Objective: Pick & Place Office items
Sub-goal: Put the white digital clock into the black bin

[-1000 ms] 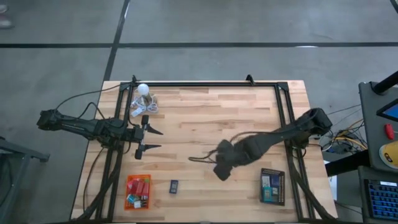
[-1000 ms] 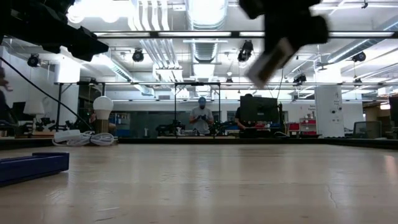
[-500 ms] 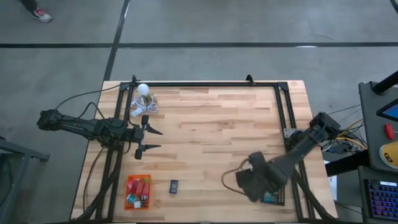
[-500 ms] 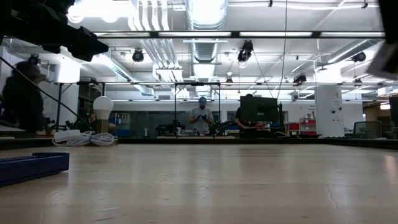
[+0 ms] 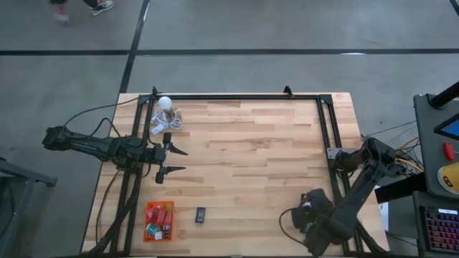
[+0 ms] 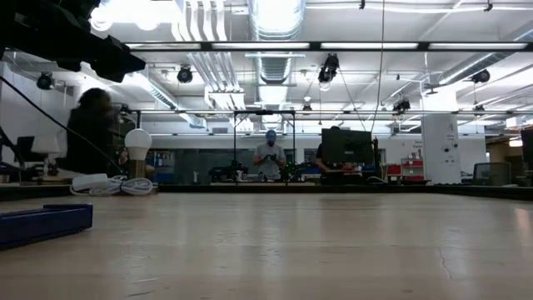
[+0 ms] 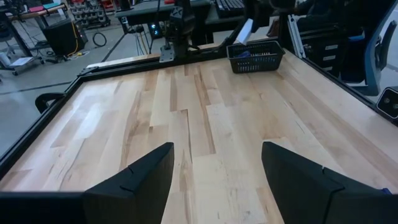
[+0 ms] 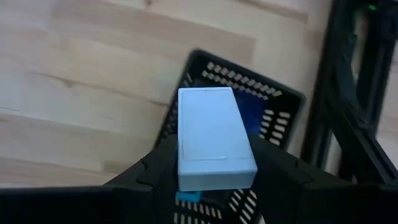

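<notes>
R gripper (image 8: 214, 171), clamped on a pale-blue block (image 8: 213, 138), now hangs over the black tray (image 8: 273, 106) at the table's near-R corner. A sec ago it was mid-table; it has swung across w/ the block pinched between its fingers. Block is held above the tray, not yet in it. Judgement: carry leg is about done, w/ lowering and release left to do.

L gripper (image 5: 174, 160) waits by the table's L edge, jaws wide apart, holding nothing, no shift from the prior frames.

Other items: a heap of red and teal pieces in the orange tray (image 5: 159, 221) near the front-L, plus one dark piece (image 5: 200, 213) alone on the wood just beside it.

Surface is a pale butcher-block table (image 5: 244, 150) w/ a black frame; a white bulb w/ coiled cord (image 5: 164, 115) sits at the far-L corner. Beyond: concrete floor and an open lab under strip lights. A person (image 6: 268, 156) stands at a bench in back; a blurred figure (image 6: 90, 133) passes.
</notes>
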Controlling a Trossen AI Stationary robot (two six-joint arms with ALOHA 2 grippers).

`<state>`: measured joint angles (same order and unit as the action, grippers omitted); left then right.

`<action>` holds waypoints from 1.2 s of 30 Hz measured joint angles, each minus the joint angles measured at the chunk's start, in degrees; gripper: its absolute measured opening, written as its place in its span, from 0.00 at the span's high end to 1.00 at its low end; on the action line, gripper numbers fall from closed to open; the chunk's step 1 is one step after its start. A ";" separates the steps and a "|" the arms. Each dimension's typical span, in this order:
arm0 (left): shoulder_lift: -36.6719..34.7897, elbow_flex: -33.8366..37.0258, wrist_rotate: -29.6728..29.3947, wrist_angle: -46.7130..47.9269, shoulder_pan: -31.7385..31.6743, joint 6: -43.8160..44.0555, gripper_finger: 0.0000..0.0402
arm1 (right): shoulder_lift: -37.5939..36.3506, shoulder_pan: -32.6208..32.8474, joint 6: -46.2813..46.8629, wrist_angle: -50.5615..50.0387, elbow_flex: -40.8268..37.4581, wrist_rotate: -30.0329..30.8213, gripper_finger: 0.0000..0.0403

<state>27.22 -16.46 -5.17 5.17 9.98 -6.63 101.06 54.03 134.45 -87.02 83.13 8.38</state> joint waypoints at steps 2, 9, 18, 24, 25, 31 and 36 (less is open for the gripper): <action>-0.01 -0.01 0.00 -0.02 0.01 0.01 0.38 | 0.91 -0.01 0.13 0.38 -0.04 -1.49 0.61; -0.01 0.00 0.00 -0.01 0.00 0.01 0.38 | 4.37 0.13 0.00 0.60 -0.06 -2.84 0.58; 0.00 0.00 0.00 -0.02 0.01 0.00 0.38 | 11.07 2.92 -0.07 0.84 -0.10 -4.00 0.60; -0.02 -0.01 -0.02 -0.02 0.00 0.02 0.38 | 15.83 3.72 -0.06 0.83 -0.10 -3.87 0.56; -0.02 0.00 0.00 0.00 0.00 0.00 0.38 | 16.35 3.70 -0.04 0.83 -0.10 -3.87 0.56; 0.00 -0.01 0.00 -0.02 0.02 0.00 0.38 | 17.64 3.70 -0.39 0.84 -0.10 -3.65 0.59; -0.02 -0.01 0.00 0.00 0.00 0.01 0.38 | 15.99 3.70 -0.93 0.96 -0.10 -1.92 0.56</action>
<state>27.20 -16.47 -5.17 5.17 9.98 -6.62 117.05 57.74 133.51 -86.06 83.02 6.46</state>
